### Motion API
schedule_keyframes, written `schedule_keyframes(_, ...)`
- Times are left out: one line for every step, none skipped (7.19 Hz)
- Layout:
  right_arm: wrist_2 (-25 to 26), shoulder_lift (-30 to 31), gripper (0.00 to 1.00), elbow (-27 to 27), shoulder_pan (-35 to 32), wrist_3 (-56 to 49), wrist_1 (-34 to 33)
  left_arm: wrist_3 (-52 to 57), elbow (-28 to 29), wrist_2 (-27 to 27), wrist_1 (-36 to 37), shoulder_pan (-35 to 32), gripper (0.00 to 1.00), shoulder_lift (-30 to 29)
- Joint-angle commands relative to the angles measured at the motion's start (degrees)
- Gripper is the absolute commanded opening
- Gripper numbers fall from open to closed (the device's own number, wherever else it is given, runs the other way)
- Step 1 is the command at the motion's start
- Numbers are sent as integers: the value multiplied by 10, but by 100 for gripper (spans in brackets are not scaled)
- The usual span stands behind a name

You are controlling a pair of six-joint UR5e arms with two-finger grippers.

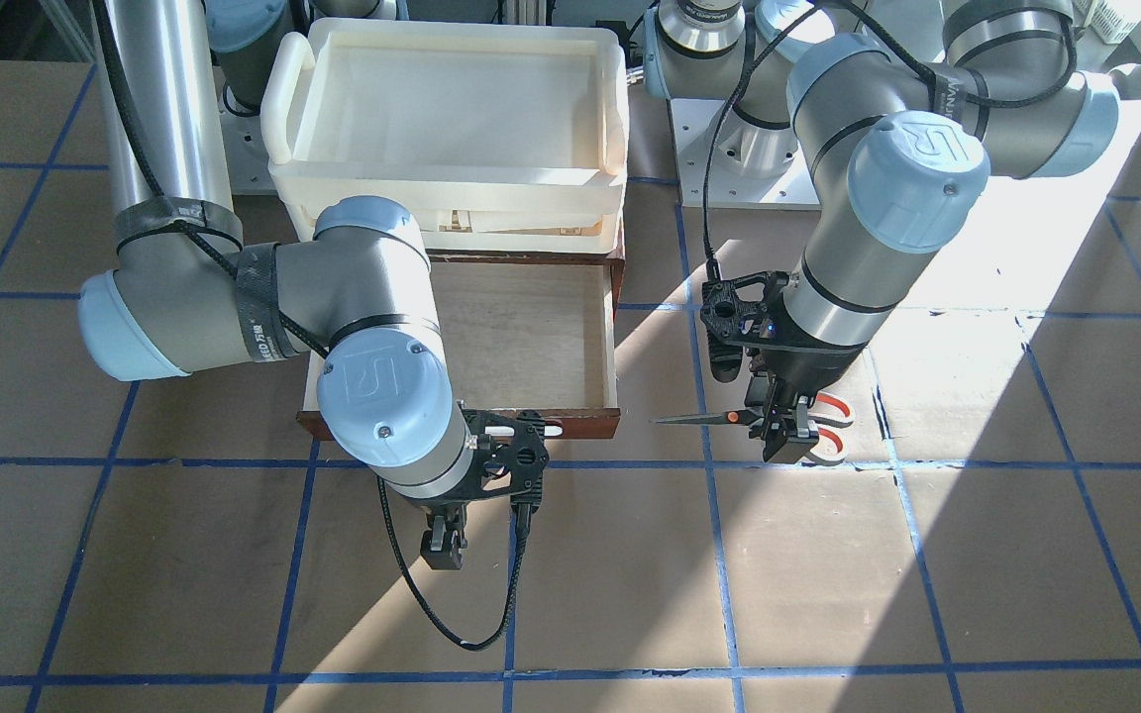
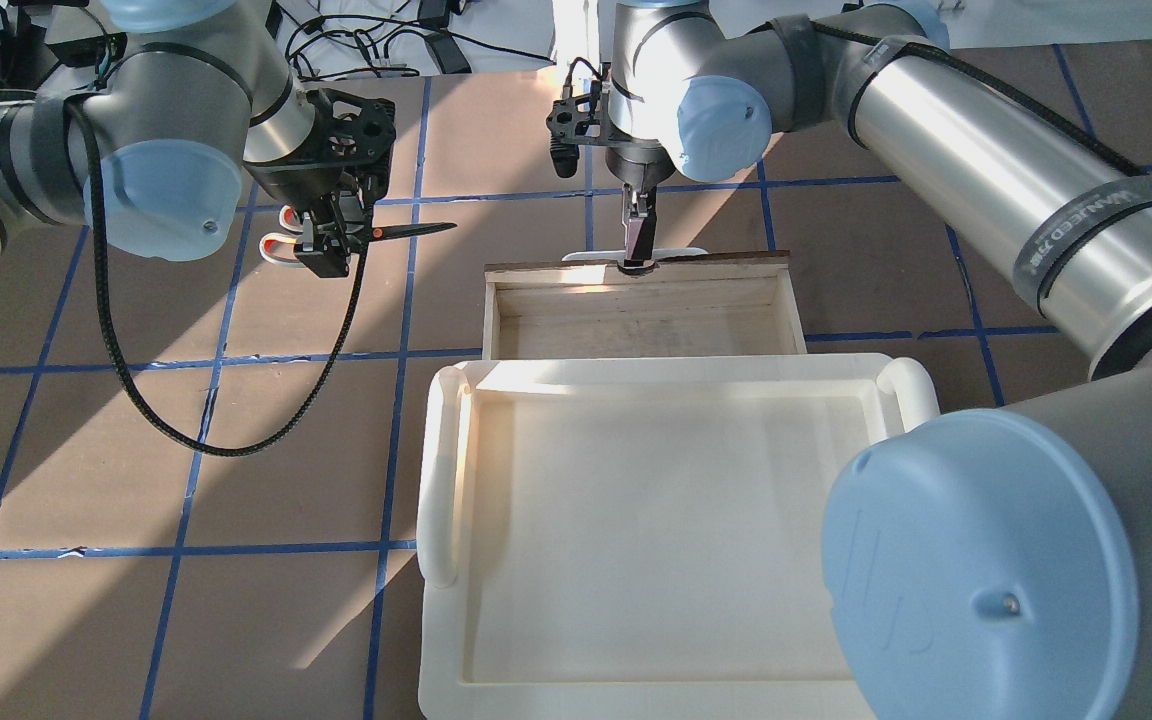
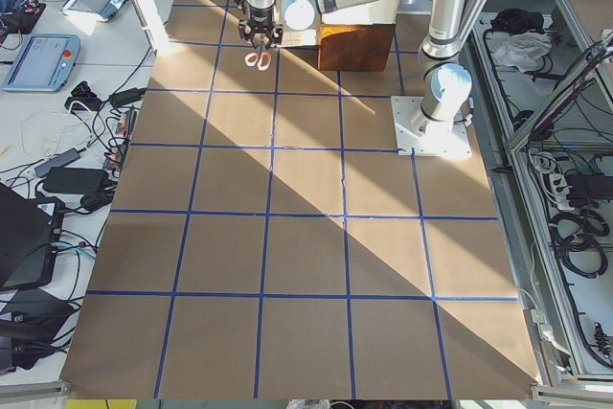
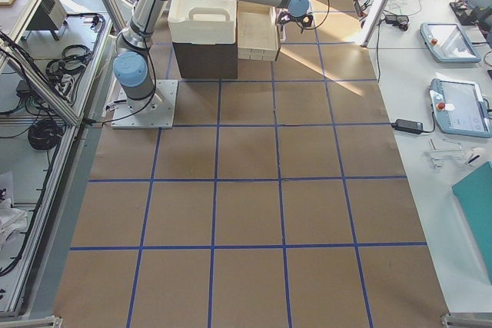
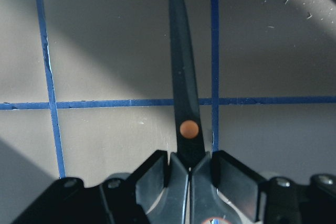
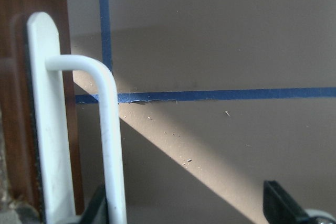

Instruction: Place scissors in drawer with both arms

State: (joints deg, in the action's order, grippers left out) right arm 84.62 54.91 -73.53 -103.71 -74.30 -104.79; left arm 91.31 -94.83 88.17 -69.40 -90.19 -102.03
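Note:
My left gripper (image 1: 786, 434) is shut on the scissors (image 1: 719, 419), just behind the orange pivot dot. The blades lie level and point toward the drawer (image 1: 531, 337). The left wrist view shows my fingers (image 5: 157, 177) clamped on the scissors (image 5: 182, 87). The overhead view shows the scissors (image 2: 406, 231) left of the drawer (image 2: 636, 310). The drawer is pulled open, its pale inside bare. My right gripper (image 2: 635, 248) is at the drawer's white bar handle (image 6: 113, 145). It is open, with one finger (image 6: 97, 208) beside the bar.
A cream plastic tray (image 2: 441, 470) sits on top of the cabinet, behind the open drawer. Brown table with blue tape lines (image 1: 709, 555) lies around both grippers. A black cable (image 2: 186, 420) loops down from my left wrist.

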Motion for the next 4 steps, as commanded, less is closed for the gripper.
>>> schedule_keyframes(-1,-1,100,1,0,5,-5,-1,0,0,-12,-2,0,7)
schedule_keyframes(-7,1,100,1,0,13,-4,-3,0,1,-16,-6,0,7)
schedule_keyframes(-14,6,100,1,3,20,-3,-7,0,2,-19,-16,0,8)
schedule_keyframes(-12,24,100,1,6,26,5,-21,0,3,-19,-20,0,8)
